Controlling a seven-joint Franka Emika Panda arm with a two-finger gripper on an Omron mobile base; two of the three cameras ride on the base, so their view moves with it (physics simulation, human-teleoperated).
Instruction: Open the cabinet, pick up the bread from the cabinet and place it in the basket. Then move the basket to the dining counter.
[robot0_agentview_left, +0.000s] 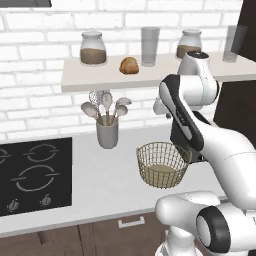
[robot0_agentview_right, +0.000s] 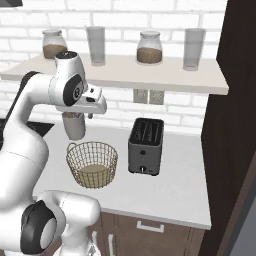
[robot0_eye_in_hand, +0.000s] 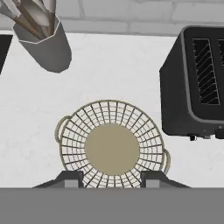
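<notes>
The bread (robot0_agentview_left: 129, 65), a small golden-brown roll, lies on the exposed white cabinet shelf (robot0_agentview_left: 75, 80) between a brown-filled jar and a tall glass. The wire-mesh basket (robot0_agentview_left: 162, 164) (robot0_agentview_right: 92, 162) stands empty on the light counter, left of the toaster. In the hand view my gripper (robot0_eye_in_hand: 111, 180) hangs above the basket (robot0_eye_in_hand: 111, 146) and looks straight down into it. Its fingertips (robot0_eye_in_hand: 72, 178) are apart with nothing between them. The dining counter is out of view.
A black toaster (robot0_agentview_right: 145, 146) (robot0_eye_in_hand: 194, 83) stands just right of the basket. A grey utensil cup (robot0_agentview_left: 107, 132) (robot0_eye_in_hand: 46, 50) sits to its left, and the black cooktop (robot0_agentview_left: 32, 175) beyond that. Jars and glasses line the shelf. A dark wood panel (robot0_agentview_right: 237, 125) rises at the right.
</notes>
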